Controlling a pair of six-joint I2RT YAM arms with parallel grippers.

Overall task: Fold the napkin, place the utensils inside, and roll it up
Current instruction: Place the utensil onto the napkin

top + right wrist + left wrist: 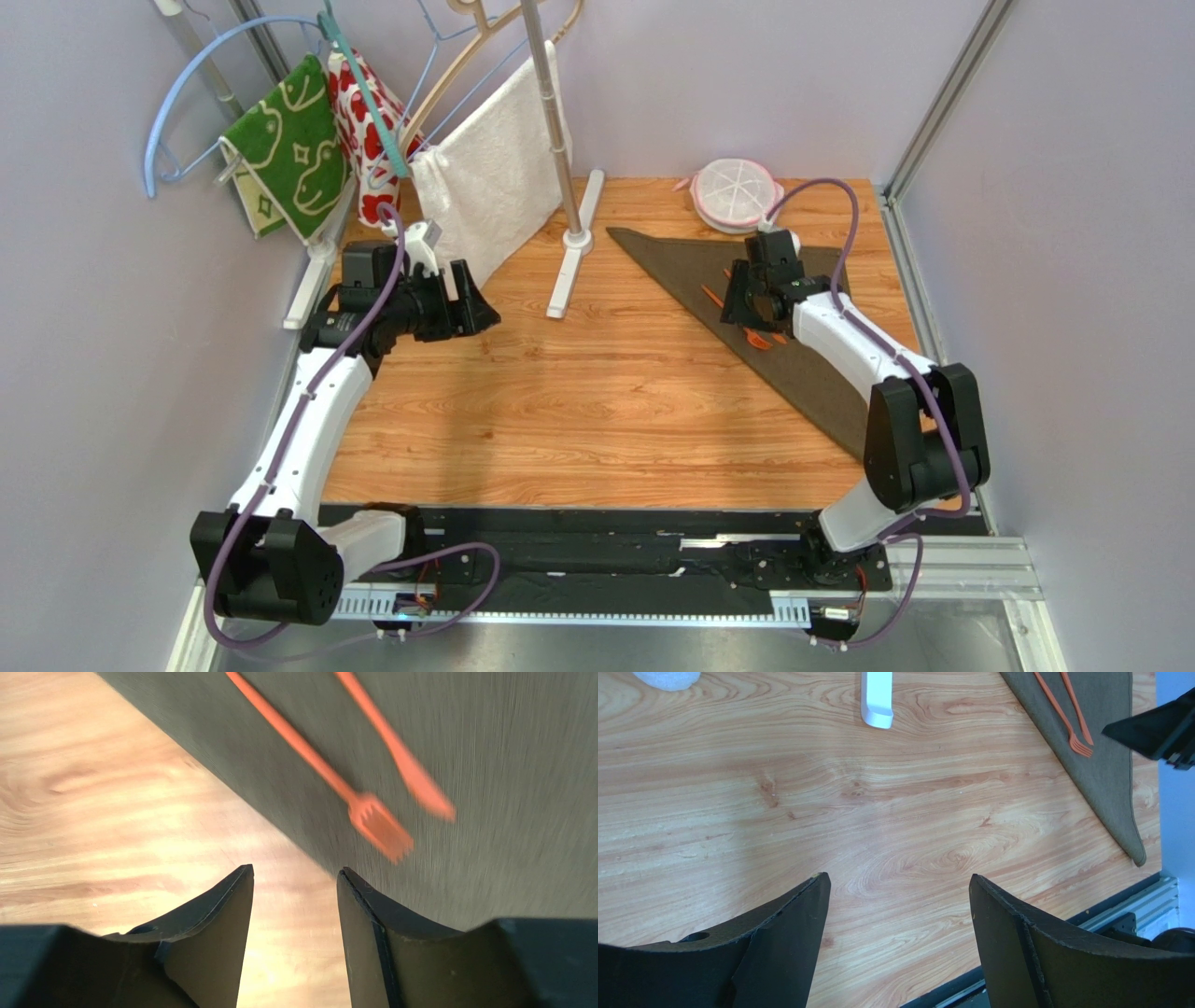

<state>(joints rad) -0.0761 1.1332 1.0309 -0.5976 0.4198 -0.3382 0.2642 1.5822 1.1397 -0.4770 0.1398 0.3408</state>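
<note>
The dark brown napkin (701, 266) lies folded into a triangle on the right side of the wooden table; it also shows in the left wrist view (1102, 749) and the right wrist view (491, 756). Two orange utensils lie on it near its long edge: a fork (330, 777) and a knife (396, 749), seen too in the left wrist view (1064, 714). My right gripper (295, 875) is open and empty, hovering over the napkin's long edge just short of the fork's tines. My left gripper (896, 882) is open and empty above bare wood at the left (470, 301).
A white stand (568, 154) with hangers holds a white towel (491, 168), a green patterned cloth (295, 147) and a red patterned cloth at the back left. A white lidded bowl (735, 192) sits at the back, behind the napkin. Walls close in both sides.
</note>
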